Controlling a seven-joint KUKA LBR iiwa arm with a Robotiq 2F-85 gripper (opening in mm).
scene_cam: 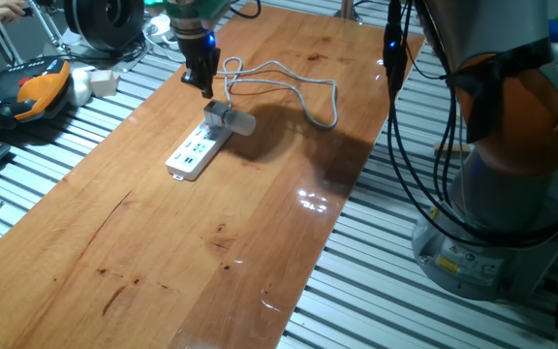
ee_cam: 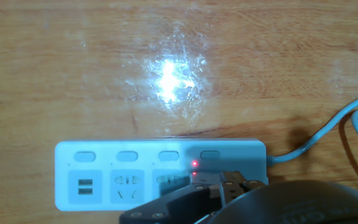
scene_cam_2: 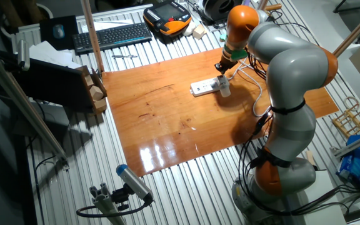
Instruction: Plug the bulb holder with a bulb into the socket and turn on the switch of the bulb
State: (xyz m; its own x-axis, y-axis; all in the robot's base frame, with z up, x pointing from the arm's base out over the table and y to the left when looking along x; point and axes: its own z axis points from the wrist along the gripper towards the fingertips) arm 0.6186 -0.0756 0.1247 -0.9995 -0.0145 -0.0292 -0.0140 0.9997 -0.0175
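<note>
- Broadly, the wooden table (scene_cam: 192,242) carries the whole job, and the KUKA arm (scene_cam_2: 292,69) reaches over its far part with the gripper (scene_cam: 200,79) hanging just above the cord end of the socket (scene_cam: 194,153), a long white power strip with its grey-white cord (scene_cam: 303,92) looping away behind it.
- Next, the bulb holder (scene_cam: 219,115) appears already seated in the outlet nearest the cord, with the bulb (scene_cam: 242,123) sticking out sideways from it; so the step in hand is, I judge, the press on the switch.
- To do that well, the fingertip should come down square on the rocker and push straight, so the strip does not slide or tip on the smooth wood; a light, short press is enough, since a sideways shove could lever the holder out of its outlet.
- The hand view shows the strip's row of four switch buttons, with a small red light (ee_cam: 195,164) by the right-most one beside the dark gripper body, so aiming can rely on that row.
- The jaws stand together with nothing between them; the hand view shows them only as dark parts at its lower edge.
- No brand, label or writing can be read; the outlets and USB ports (ee_cam: 84,185) bear no legible marks.
</note>
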